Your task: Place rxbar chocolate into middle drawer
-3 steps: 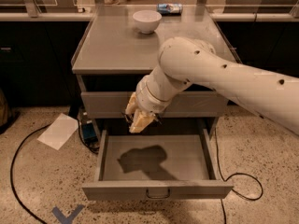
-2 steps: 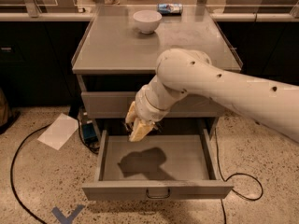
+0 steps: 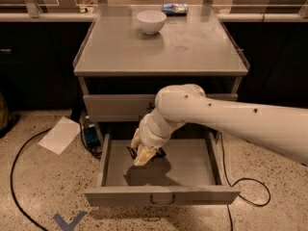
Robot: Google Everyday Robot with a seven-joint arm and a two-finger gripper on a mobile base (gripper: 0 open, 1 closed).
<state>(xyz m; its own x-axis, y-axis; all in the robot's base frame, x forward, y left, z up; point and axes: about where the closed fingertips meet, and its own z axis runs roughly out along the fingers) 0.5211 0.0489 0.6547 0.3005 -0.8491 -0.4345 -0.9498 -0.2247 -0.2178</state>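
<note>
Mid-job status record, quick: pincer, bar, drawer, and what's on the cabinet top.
pincer: low inside the middle drawer, left of centre
rxbar chocolate: dark edges show at the pincer, just over the drawer floor; held or let go, cannot tell
middle drawer: pulled out, open
upper drawer: shut
cabinet top: white bowl and blue-and-white packet at the back

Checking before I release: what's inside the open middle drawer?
The gripper hangs inside the middle drawer, with the dark rxbar chocolate showing beside it. The arm hides the floor beneath, and whether the bar rests on it.
</note>
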